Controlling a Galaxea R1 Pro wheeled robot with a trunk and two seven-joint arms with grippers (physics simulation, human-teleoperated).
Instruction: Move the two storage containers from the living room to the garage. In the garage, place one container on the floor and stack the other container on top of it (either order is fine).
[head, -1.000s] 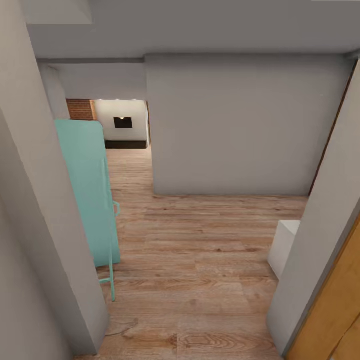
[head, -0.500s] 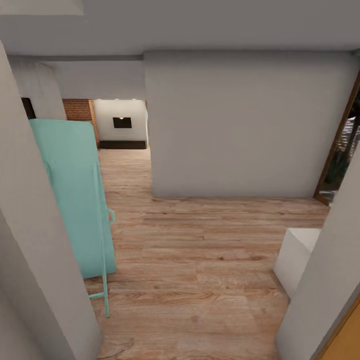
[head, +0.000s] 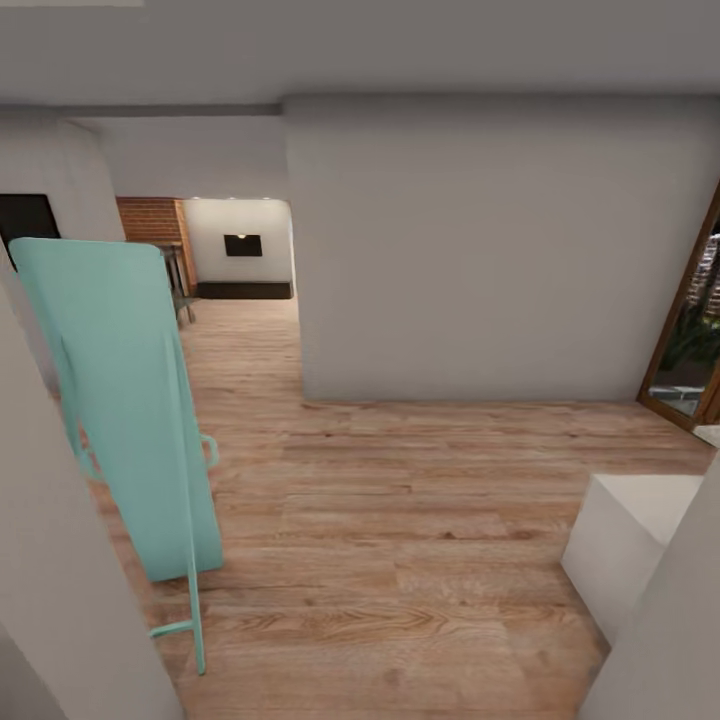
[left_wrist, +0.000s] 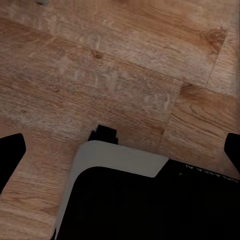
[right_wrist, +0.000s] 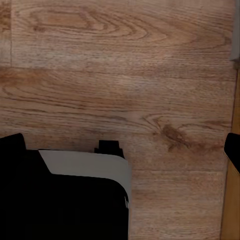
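Note:
The two storage containers are out of view, and so are the garage and its floor. Far down a passage I see part of the living room (head: 240, 262), with a red brick chimney (head: 150, 219) and a dark fireplace opening (head: 243, 245). In the left wrist view my left gripper (left_wrist: 121, 146) is open over light wood planks, one dark fingertip (left_wrist: 10, 156) at each side edge and nothing between them. My right gripper (right_wrist: 122, 145) is open the same way over the planks, one fingertip (right_wrist: 12, 146) at the edge, holding nothing.
A teal standing panel on thin legs (head: 120, 400) leans at the left. A white block (head: 630, 540) sits low at the right. A grey wall (head: 480, 250) faces me, with a wood-framed glass door (head: 690, 330) to its right. Wall edges (head: 60, 600) flank me closely.
The camera has moved forward in the doorway. The near walls slid outward, the orange door at the right left the picture, and more of the hall and glass door shows.

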